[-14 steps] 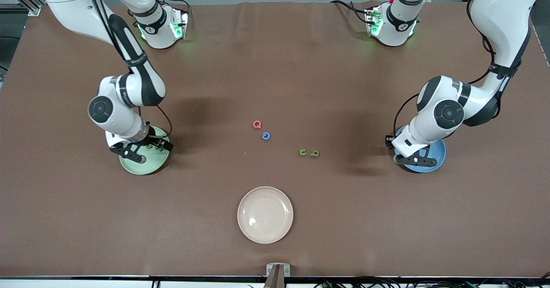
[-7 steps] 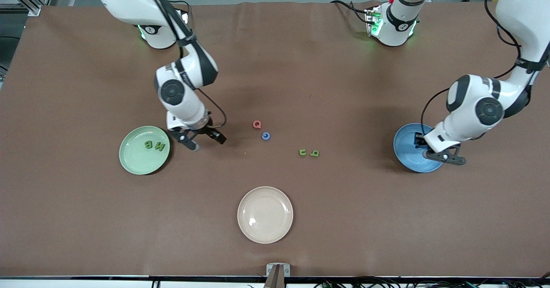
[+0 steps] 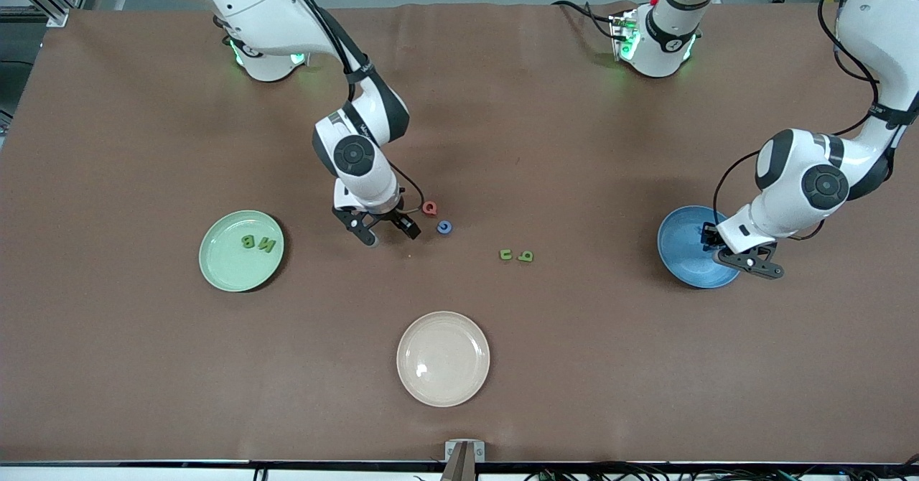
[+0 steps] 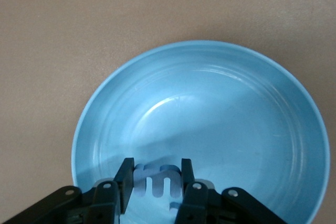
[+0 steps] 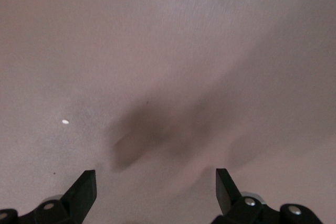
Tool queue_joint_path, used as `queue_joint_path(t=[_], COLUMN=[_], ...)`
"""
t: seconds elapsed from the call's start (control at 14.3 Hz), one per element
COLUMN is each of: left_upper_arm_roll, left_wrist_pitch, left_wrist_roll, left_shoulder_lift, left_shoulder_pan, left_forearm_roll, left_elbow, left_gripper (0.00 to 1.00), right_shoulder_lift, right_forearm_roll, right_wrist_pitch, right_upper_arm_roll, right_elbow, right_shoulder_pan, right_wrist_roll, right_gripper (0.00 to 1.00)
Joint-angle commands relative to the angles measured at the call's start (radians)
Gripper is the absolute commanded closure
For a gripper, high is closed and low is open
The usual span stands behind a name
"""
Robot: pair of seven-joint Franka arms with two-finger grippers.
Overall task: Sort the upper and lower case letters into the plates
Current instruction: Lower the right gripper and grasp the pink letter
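Brown tabletop (image 3: 502,395) carries three plates and a few loose letters; pale green plate (image 3: 241,251) sits toward the right arm's end, with two green letters (image 3: 258,243) lying in it, reading roughly "B N" from the front view; blue plate (image 3: 695,247) sits toward the left arm's end; cream-white plate (image 3: 443,358) is nearest the front camera, about midway between the arms.

Loose letters near the middle of the tabletop: red Q (image 3: 429,208), blue c (image 3: 444,227) just beside it and slightly nearer the camera; a pair of small green lowercase letters (image 3: 516,255) side by side, a bit toward the left arm's end and nearer the camera than the blue c.

Right gripper (image 3: 388,231) is over bare tabletop right next to the red Q, on its green-plate side; jaws spread wide, nothing between them; right wrist view shows only brown surface and shadow between the two fingertips (image 5: 84,187).

Left gripper (image 3: 747,260) hangs over the rim of the blue plate on the side toward the left arm's end; jaws narrow, pinching a light blue letter (image 4: 157,182), looks like a lowercase m, clamped between the fingers (image 4: 125,179); left wrist view shows that letter above the inside of the blue plate (image 4: 220,108); can't tell whether it touches the plate floor.
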Motion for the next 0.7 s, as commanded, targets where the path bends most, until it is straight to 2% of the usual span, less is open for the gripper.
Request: queue_joint_path(t=[0.0,0.42,0.63], left_upper_arm_roll=[-0.006,-0.006,-0.006], left_wrist_pitch=[0.006,0.002,0.002], left_wrist_roll=[0.001,0.001,0.001], left_shoulder_lift=[0.033,0.066,0.08], left_shoulder_pan=[0.004,0.003,0.003], left_forearm_roll=[0.037,0.045,0.045], left_elbow=[0.032,0.052,0.055], left_gripper=[0.84,0.83,0.79], right_shoulder_lift=[0.033,0.058,0.058], right_forearm_roll=[0.001,0.003,0.003], right_wrist_pitch=[-0.01,-0.012,-0.012], right_upper_arm_roll=[-0.009,-0.009,-0.009], right_elbow=[0.039,0.055,0.055], right_shoulder_pan=[0.032,0.084,0.114], right_wrist_roll=[0.06,0.12,0.163], right_gripper=[0.0,0.05,0.08])
